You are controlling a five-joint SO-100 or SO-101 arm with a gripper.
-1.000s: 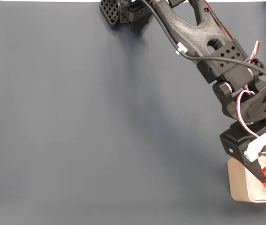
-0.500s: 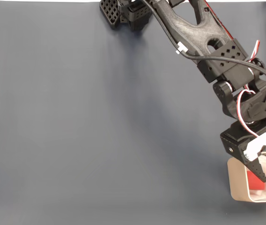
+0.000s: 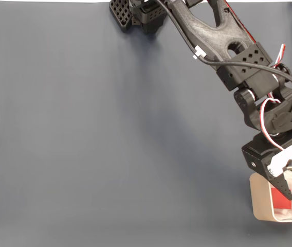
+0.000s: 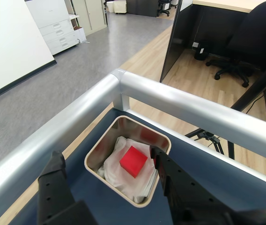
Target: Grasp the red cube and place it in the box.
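Red cube (image 4: 133,161) dropped out of the claw (image 4: 107,164) a second ago, now resting on the box (image 4: 95,152) lining. Claw spread, empty. Placement looks done.

Light was even and diffuse in both views; the dark tabletop (image 3: 110,144) showed only a soft shadow beneath the arm (image 3: 223,46); the wrist view was bright, sharp, with sheen along the metal rail (image 4: 194,112).
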